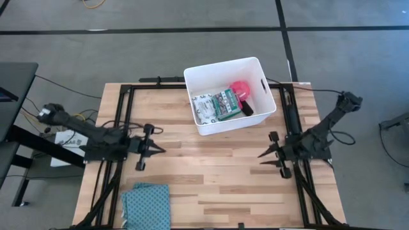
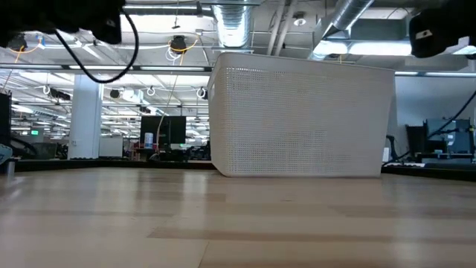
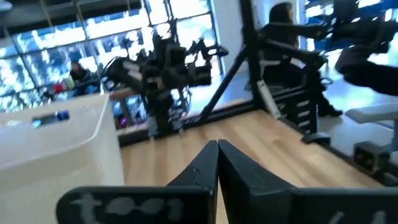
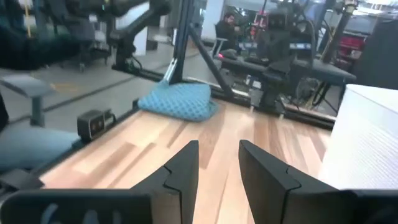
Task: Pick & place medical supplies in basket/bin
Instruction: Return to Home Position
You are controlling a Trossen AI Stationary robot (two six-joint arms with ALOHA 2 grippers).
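While both arms are hovering over the pale wooden table [image 1: 211, 185], each drawn to its own side and apart from the large white rectangular plastic bin [image 1: 255, 67], the job is looking essentially done: no supply is showing outside the bin. Inside are lying a flat white patterned packet [image 1: 204, 107], a green-and-red printed pack [image 1: 227, 104], a pink-red round disc [image 1: 240, 89] and a small black piece [image 1: 246, 109] (no beige block or white roll is showing). The left gripper [image 1: 158, 150] is pressing its fingers together on nothing; the right gripper [image 1: 264, 158] is standing spread and empty. A folded teal cloth [image 1: 146, 203] is lying by the left arm.
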